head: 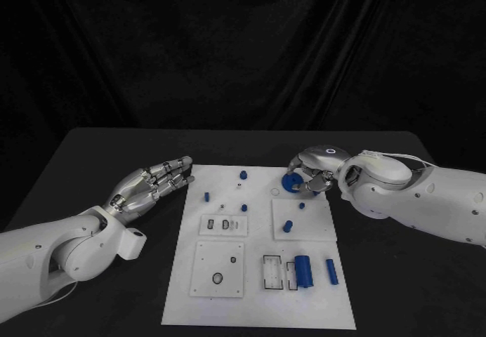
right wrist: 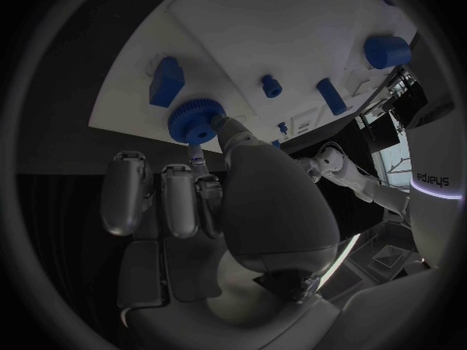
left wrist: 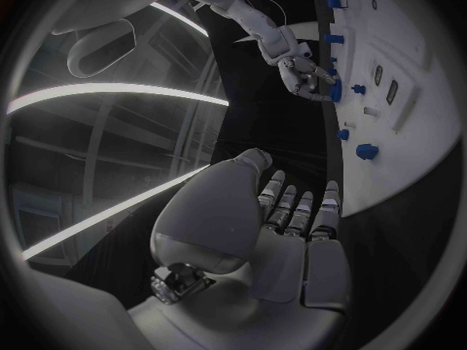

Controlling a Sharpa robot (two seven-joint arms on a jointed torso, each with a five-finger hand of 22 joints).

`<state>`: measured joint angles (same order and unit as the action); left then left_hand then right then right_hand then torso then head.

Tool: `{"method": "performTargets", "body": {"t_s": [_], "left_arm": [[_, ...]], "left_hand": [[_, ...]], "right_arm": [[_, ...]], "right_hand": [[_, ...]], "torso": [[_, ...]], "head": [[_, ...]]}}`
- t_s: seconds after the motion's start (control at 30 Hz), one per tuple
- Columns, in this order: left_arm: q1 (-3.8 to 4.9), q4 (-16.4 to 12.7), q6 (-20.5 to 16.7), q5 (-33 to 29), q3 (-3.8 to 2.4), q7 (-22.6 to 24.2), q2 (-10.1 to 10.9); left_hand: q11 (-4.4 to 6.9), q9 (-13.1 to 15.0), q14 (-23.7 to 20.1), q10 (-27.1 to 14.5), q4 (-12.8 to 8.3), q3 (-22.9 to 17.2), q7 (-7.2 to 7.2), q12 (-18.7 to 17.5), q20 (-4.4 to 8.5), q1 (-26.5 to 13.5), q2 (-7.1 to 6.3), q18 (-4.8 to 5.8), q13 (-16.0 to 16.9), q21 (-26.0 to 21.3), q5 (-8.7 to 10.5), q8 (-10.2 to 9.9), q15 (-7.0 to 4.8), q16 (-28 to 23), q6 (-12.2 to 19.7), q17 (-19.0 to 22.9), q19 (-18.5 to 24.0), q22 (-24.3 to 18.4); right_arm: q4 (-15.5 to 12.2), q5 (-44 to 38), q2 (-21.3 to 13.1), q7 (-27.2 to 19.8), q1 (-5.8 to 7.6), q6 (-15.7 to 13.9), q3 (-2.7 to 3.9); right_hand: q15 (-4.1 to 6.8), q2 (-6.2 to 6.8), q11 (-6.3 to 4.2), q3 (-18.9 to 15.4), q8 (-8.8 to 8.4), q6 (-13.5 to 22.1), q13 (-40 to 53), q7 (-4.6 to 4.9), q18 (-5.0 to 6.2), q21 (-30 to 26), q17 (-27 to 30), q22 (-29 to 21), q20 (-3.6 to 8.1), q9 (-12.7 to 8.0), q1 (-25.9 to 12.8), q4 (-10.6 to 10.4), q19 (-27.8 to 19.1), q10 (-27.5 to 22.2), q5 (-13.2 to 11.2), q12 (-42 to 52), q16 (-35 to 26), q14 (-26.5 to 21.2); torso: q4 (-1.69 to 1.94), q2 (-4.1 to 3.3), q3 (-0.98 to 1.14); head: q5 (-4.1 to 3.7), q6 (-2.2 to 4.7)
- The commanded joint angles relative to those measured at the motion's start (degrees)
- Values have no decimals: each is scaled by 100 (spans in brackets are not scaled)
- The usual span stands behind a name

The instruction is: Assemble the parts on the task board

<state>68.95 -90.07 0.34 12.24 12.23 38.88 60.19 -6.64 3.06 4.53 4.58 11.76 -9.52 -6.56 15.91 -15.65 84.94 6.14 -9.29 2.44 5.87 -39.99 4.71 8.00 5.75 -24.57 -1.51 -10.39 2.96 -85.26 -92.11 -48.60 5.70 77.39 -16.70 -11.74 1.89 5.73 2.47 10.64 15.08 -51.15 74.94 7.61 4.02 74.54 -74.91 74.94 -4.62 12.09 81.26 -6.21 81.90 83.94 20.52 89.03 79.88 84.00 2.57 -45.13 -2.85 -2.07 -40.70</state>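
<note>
Blue gear [head: 291, 184] pinched by right robot hand [head: 309, 175].

Dim scene, fisheye-warped wrist views

A black table [head: 101, 161] stands before a dark pleated curtain [head: 243, 63], with long ceiling light strips [left wrist: 117, 93] overhead.

"sharpa" on white arm [right wrist: 433, 180]
</note>
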Motion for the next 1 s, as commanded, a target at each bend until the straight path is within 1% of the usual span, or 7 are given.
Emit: {"method": "performTargets", "body": {"t_s": [0.03, 0.17, 0.33, 0.53, 0.6, 0.73, 1.0], "left_arm": [[1, -19, 54, -6, -4, 1176, 5], [1, -10, 53, -6, -4, 1175, -1], [1, 22, 72, -6, -4, 1177, -48], [0, 49, 86, -6, -4, 1179, -88], [0, 51, 85, -6, -4, 1179, -90], [0, 57, 86, -6, -4, 1177, -108], [-1, 76, 101, -6, -4, 1175, -163]], "left_hand": [[-48, 7, 35, 3, -26, -3, -39, 28, -2, 7, 43, -109, 4, 24, 0, 38, 21, 27, -9, -8, -55, 10], [-48, 7, 35, 3, -26, -3, -39, 28, -2, 7, 43, -109, 4, 24, 0, 38, 21, 27, -9, -8, -55, 10], [-48, 7, 35, 3, -26, -3, -39, 28, -2, 7, 43, -109, 4, 24, 0, 38, 21, 27, -9, -8, -55, 10], [-50, 4, 32, -2, -28, -10, -42, 21, -5, 6, 48, -109, 2, 23, 2, 34, 25, 23, 7, -7, -51, 9], [-50, 4, 32, -2, -28, -10, -42, 21, -5, 6, 48, -109, 2, 23, 2, 34, 25, 23, 7, -7, -51, 9], [-51, 4, 33, -4, -29, -11, -43, 19, -6, 5, 50, -109, 2, 24, 3, 34, 27, 24, 6, -8, -54, 9], [-51, 4, 33, -4, -29, -11, -43, 19, -6, 5, 50, -109, 2, 24, 3, 34, 27, 24, 6, -8, -54, 9]], "right_arm": [[-145, -64, -20, -67, 54, -50, -14], [-305, -64, -12, -87, 159, -78, -14], [-372, -64, 116, -126, 223, -59, -13], [-291, -64, 392, -169, 246, 71, -13], [-250, -64, 486, -183, 249, 99, -13], [-128, -64, 720, -230, 250, 133, -13], [148, -64, 1176, -337, 243, 125, -13]], "right_hand": [[-28, 10, 6, -8, 23, -76, 1426, -46, 10, 20, -227, 483, 9, 145, -120, -46, 21, 519, -40, 27, 15, 222], [-24, 11, 2, -11, 27, -83, 1434, -51, 6, 33, -247, 495, 11, 154, -153, -61, 31, 529, -68, 35, 31, 230], [-19, 18, -4, -22, 29, -89, 1458, -59, -3, 69, -272, 523, 15, 166, -210, -85, 54, 555, -143, 55, 51, 242], [-17, 22, -6, -23, 17, -70, 1449, -59, -2, 66, -270, 523, 18, 168, -224, -89, 54, 546, -173, 48, 50, 244], [-17, 22, -6, -23, 17, -70, 1449, -59, -2, 66, -270, 523, 18, 168, -224, -89, 54, 546, -173, 48, 50, 244], [-17, 22, -6, -22, 13, -63, 1449, -58, -2, 65, -269, 523, 18, 167, -224, -88, 54, 546, -177, 48, 48, 243], [-17, 19, -5, -10, -5, -37, 1443, -55, 0, 56, -264, 520, 19, 163, -212, -77, 51, 539, -172, 42, 44, 242]], "torso": [[5, 2, -3], [2, 5, -8], [2, 5, -16], [7, 4, -20], [8, 6, -30], [10, 7, -35], [27, 4, -9]], "head": [[-1, 6], [-5, 3], [-29, 32], [-33, 57], [-33, 61], [-34, 77], [-52, 64]]}}
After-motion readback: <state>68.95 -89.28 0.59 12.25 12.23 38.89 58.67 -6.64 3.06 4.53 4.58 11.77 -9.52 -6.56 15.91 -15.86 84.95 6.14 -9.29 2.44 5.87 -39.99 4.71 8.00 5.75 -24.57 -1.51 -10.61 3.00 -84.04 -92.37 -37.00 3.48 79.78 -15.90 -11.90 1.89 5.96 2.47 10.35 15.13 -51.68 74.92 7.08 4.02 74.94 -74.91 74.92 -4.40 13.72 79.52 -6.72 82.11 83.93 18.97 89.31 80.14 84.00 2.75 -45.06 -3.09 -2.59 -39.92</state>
